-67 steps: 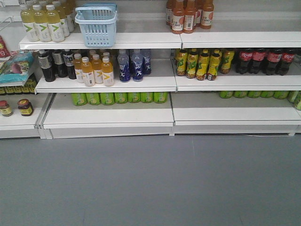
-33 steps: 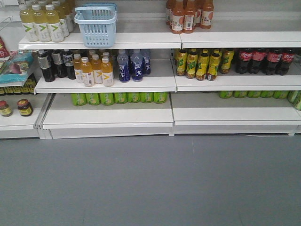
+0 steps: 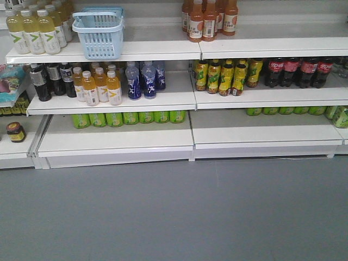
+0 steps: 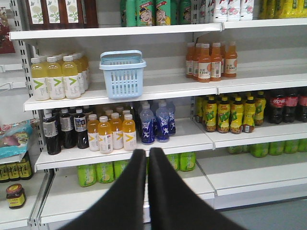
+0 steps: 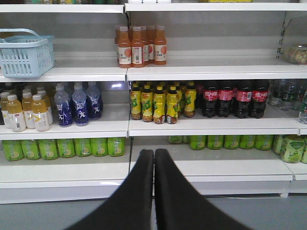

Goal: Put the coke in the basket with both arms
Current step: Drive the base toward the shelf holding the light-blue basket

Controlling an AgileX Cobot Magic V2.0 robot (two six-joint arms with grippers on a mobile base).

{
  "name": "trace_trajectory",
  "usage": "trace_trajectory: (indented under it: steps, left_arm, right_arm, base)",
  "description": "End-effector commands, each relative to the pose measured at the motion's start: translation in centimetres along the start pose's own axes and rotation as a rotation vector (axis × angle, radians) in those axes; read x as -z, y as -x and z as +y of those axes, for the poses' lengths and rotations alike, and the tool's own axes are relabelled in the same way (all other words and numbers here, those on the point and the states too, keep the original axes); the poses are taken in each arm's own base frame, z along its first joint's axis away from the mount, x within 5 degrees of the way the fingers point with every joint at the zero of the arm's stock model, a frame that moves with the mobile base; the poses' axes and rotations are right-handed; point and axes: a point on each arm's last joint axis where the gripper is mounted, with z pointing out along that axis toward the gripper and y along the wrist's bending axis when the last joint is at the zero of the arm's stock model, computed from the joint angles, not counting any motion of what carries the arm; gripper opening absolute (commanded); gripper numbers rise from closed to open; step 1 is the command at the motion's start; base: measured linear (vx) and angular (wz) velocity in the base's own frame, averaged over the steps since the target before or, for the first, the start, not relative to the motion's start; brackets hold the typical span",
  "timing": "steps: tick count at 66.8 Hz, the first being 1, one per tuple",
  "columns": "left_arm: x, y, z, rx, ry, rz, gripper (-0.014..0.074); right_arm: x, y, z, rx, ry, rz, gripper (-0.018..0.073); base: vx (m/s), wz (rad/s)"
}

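You'll find the light blue slotted plastic basket (image 3: 99, 35) on the white metal shelf (image 3: 157, 48), just right of the pale yellow drink bottles (image 3: 33, 32) and well left of the orange drink bottles (image 3: 205, 22). One shelf down, the dark cola bottles with red labels (image 3: 296, 72) stand far right, beside the yellow-wrapped bottles (image 3: 225, 77). The green drink containers (image 3: 128, 118) line the shelf beneath.

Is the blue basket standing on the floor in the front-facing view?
No, the basket stands on a white shelf, next to the pale yellow bottles, well above the grey floor.
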Motion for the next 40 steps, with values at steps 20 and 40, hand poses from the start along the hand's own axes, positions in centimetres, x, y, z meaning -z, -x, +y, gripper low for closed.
trace_trajectory:
  steps: [20, 40]
  left_arm:
    - [0.17, 0.7, 0.0, 0.001, -0.002, -0.096, -0.0006]
    - [0.17, 0.7, 0.0, 0.001, -0.002, -0.096, -0.0006]
  right_arm:
    - [0.05, 0.26, 0.01, 0.008, 0.002, -0.074, -0.0009]
    - [0.05, 0.26, 0.01, 0.008, 0.002, -0.074, -0.0009]
  base:
    - [0.07, 0.0]
    - [0.06, 0.05]
